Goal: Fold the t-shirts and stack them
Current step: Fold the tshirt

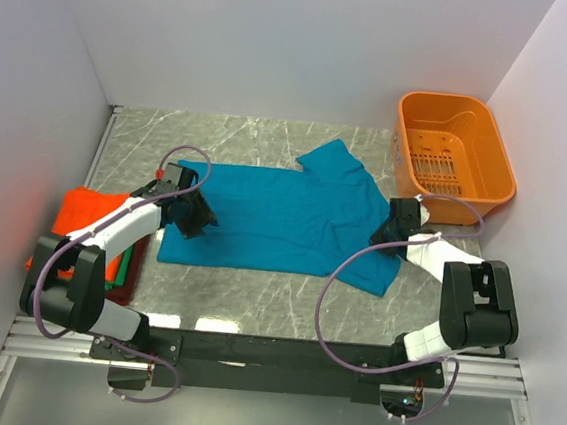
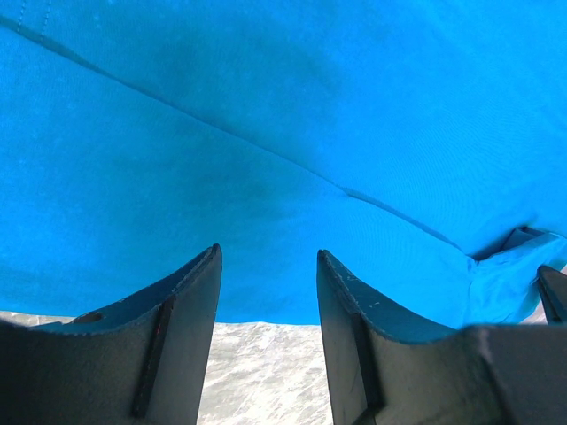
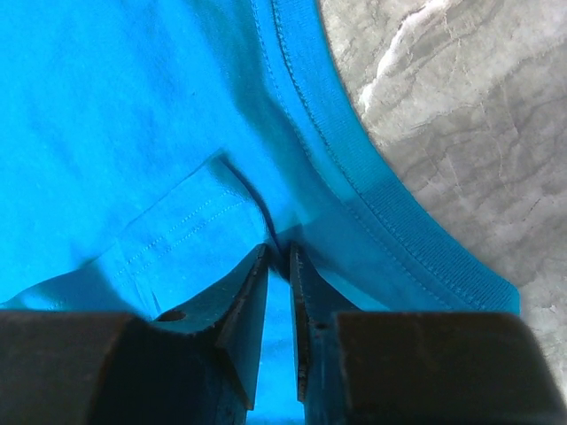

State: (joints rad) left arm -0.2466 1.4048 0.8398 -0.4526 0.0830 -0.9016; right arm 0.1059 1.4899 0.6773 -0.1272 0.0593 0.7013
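A teal-blue t-shirt (image 1: 283, 218) lies spread across the middle of the marble table, with a sleeve near the far edge and the collar end at the right. My left gripper (image 1: 198, 220) is open and empty at the shirt's left edge. In the left wrist view (image 2: 268, 257) the cloth (image 2: 283, 133) fills the frame and bare table shows between the jaws. My right gripper (image 1: 384, 234) is shut on a fold of the same shirt beside the ribbed collar (image 3: 390, 195); its tips (image 3: 279, 254) pinch the cloth. A folded orange t-shirt (image 1: 87, 216) tops a stack at the left, with green and dark red edges (image 1: 130, 263) showing below it.
An orange plastic basket (image 1: 454, 159) stands at the back right, close to the right arm. White walls close in the table on three sides. Bare marble (image 1: 255, 295) lies between the shirt and the arm bases.
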